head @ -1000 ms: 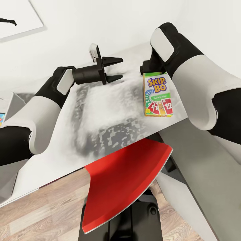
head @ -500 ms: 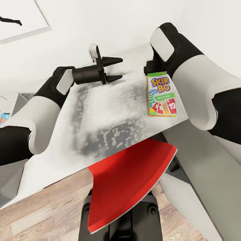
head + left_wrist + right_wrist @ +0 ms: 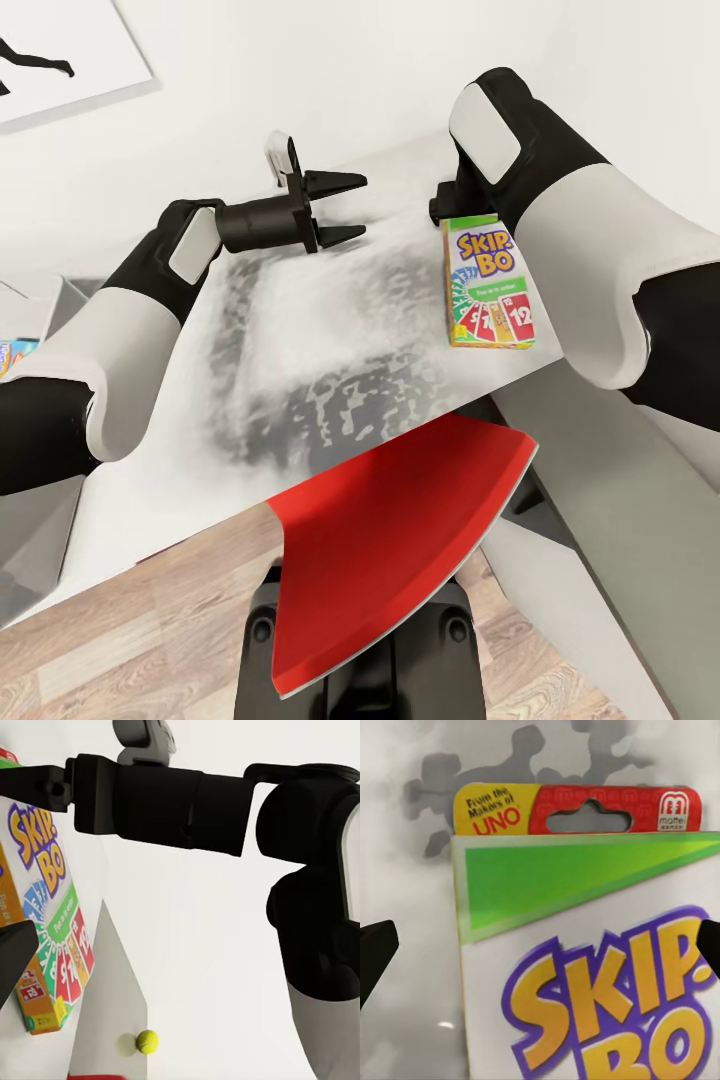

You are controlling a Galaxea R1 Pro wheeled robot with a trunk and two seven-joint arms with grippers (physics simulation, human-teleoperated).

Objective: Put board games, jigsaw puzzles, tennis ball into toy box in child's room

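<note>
The orange-green Skip-Bo board game lies flat on the white table, near its right corner. My right gripper hovers at the box's far end, mostly hidden under my forearm. In the right wrist view the right gripper is open, its fingertips wide apart, the left one off the box's left side, the right one over its face. My left gripper hangs open and empty over the table, left of the box. The left wrist view shows the box and, beyond it, the tennis ball. The toy box peeks in at the left edge.
A red flat panel juts out below the table's near edge, over a black base. Wood floor lies beneath. A framed picture hangs on the white wall behind the table.
The whole head view has slid to the right, so the camera turned. Table and Skip-Bo box shifted with it, while both arms kept their place in the picture.
</note>
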